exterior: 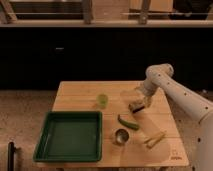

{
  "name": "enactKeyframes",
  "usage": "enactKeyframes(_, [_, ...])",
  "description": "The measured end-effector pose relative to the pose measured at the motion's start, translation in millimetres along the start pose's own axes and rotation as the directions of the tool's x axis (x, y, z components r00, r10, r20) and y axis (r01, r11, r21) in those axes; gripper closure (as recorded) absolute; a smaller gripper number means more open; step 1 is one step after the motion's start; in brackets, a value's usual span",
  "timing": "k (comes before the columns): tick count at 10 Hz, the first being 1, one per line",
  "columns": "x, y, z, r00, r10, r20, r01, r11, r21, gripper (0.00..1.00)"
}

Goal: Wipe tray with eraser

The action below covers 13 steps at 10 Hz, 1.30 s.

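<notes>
The dark-green tray (55,150) lies at the front left of the wooden table (80,97). The eraser (136,106), a small tan block with a dark face, sits on the table's right half. My gripper (141,100) is still above the eraser, directly over its right end, at the end of the white arm reaching in from the right. The gripper is far to the right of the tray.
A small green cup (102,100) stands mid-table. A green curved vegetable (128,122), a metal cup (120,135) and a yellow corn-like stick (155,138) lie in front of the eraser. A dark wall runs behind the table.
</notes>
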Motion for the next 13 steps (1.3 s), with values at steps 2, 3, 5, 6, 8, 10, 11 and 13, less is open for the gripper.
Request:
enactKeyframes(2, [4,0,5,1.0,-0.01,0.009,0.01,1.0,-0.002,0.2])
enactKeyframes(3, [4,0,6,1.0,-0.014,0.014,0.014,1.0,-0.003,0.2])
enactKeyframes(5, [3,0,10,0.999,-0.022,0.023,0.023,1.0,-0.007,0.2])
enactKeyframes(6, [1,0,13,0.999,-0.027,0.027,0.027,1.0,-0.009,0.2])
enactKeyframes(8, [0,-2,18,0.999,-0.035,0.034,0.035,0.999,-0.008,0.2])
enactKeyframes(10, [6,2,20,0.999,-0.039,0.038,0.04,0.999,-0.014,0.2])
enactKeyframes(11, [3,1,23,0.998,-0.045,0.041,0.046,0.999,-0.017,0.2])
enactKeyframes(13, [0,-1,26,0.998,-0.05,0.046,0.051,0.999,-0.016,0.2])
